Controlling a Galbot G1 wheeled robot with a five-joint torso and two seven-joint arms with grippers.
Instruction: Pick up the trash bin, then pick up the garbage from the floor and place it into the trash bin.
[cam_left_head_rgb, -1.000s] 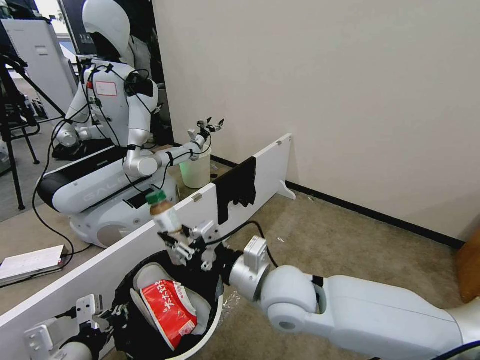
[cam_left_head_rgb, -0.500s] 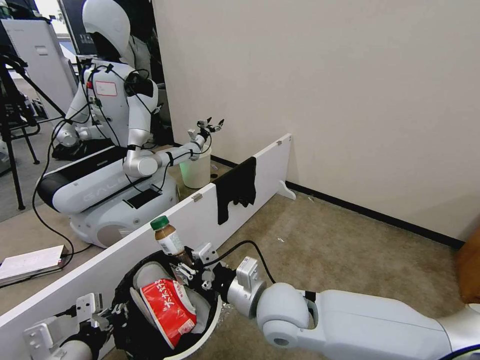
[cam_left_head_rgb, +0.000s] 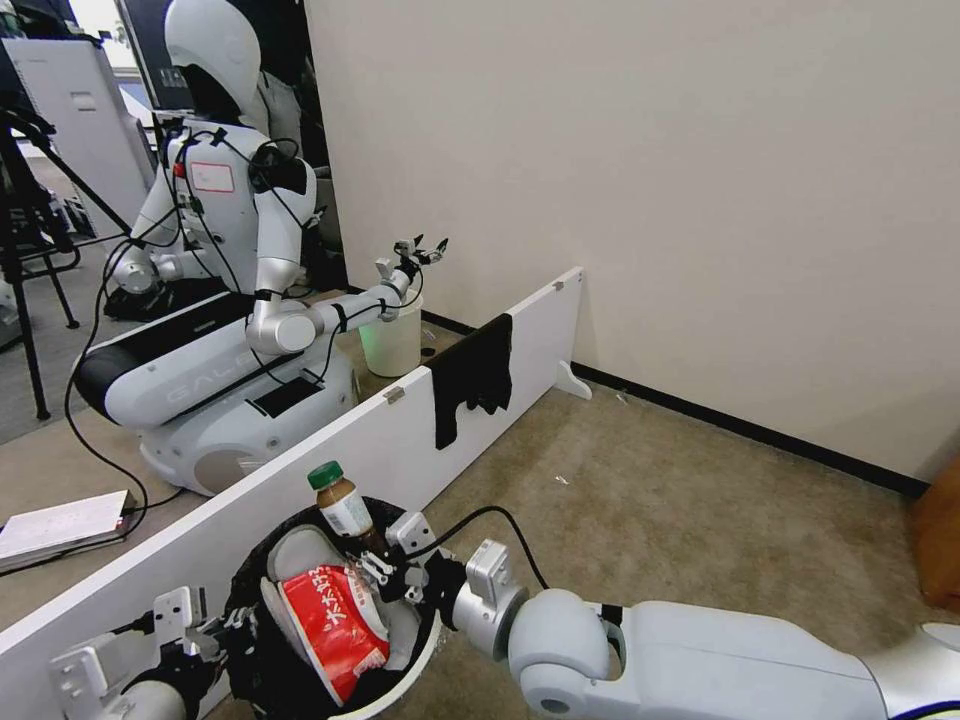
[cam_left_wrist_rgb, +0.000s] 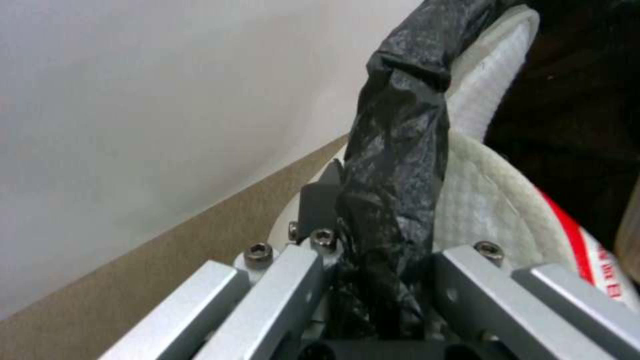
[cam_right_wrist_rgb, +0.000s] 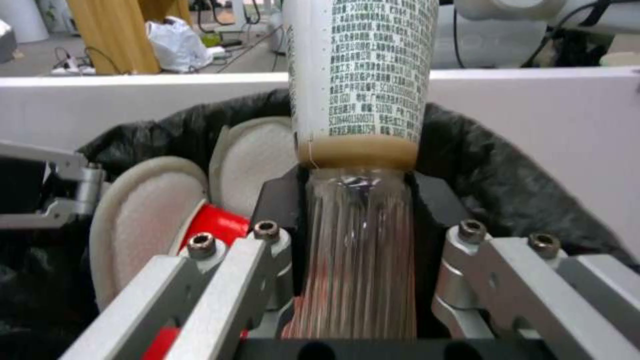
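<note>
**Bottle over the bin, both my grippers busy**

The green-capped bottle (cam_left_head_rgb: 343, 505) sits pinched in my right gripper (cam_left_head_rgb: 385, 572), tilted a bit with the cap up, its ribbed clear base down between my fingers (cam_right_wrist_rgb: 240, 270) and its white printed label sticking out above them. It's hanging right over the mouth of the trash bin (cam_left_head_rgb: 415, 660), base already at about rim level. My right arm (cam_left_head_rgb: 700, 660) comes in low from the right, stretched nearly flat across the carpet, wrist pointing at the bin.

Inside the bin: 2 white slippers (cam_left_head_rgb: 300, 555) with a quilted, foamy look standing against the black bag, and a shiny red snack packet (cam_left_head_rgb: 330, 620) with white lettering lying in front of them. The bin is round white plastic, liner crinkled and glossy.

My left gripper (cam_left_head_rgb: 215, 632) is down at the lower left, clamped on the bin's rim, with a fold of the black bag (cam_left_wrist_rgb: 393, 165) bunched between its metal fingers.

Right behind the bin runs a low white board (cam_left_head_rgb: 400, 440) with a black cloth (cam_left_head_rgb: 472, 375) draped over it. Another white robot (cam_left_head_rgb: 230, 300) sits past that, 1 arm held out over a pale bucket (cam_left_head_rgb: 393, 340).
</note>
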